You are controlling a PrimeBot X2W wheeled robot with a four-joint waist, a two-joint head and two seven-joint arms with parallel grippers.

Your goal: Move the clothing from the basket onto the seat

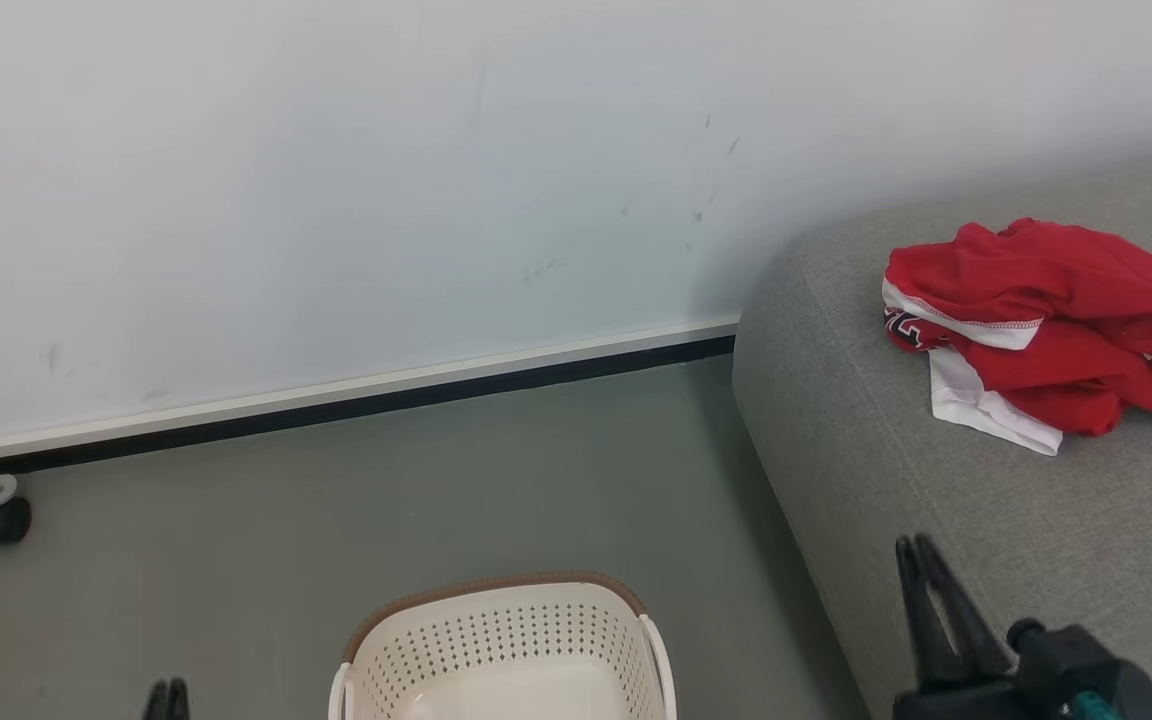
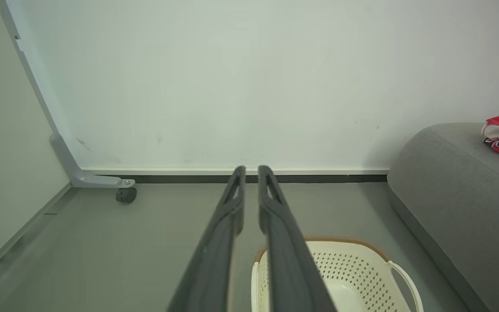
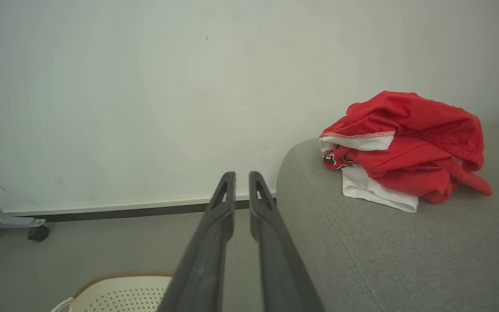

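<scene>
One clothing pile on one seat, one basket; left claw and right claw both narrow, empty.

The basket was cut off at 6 o'clock in the head view. The left gripper was cut off at 7 o'clock, just its tips in frame. Lettering on the clothing was mostly folded under, unreadable.

Head view: high, tilted down onto floor, wall foot, seat corner.
Left wrist view: low, level, facing wall, just above basket.
Right wrist view: low, level, close beside seat's edge.
Shared: basket rim, seat corner, clothing, wall.
</scene>
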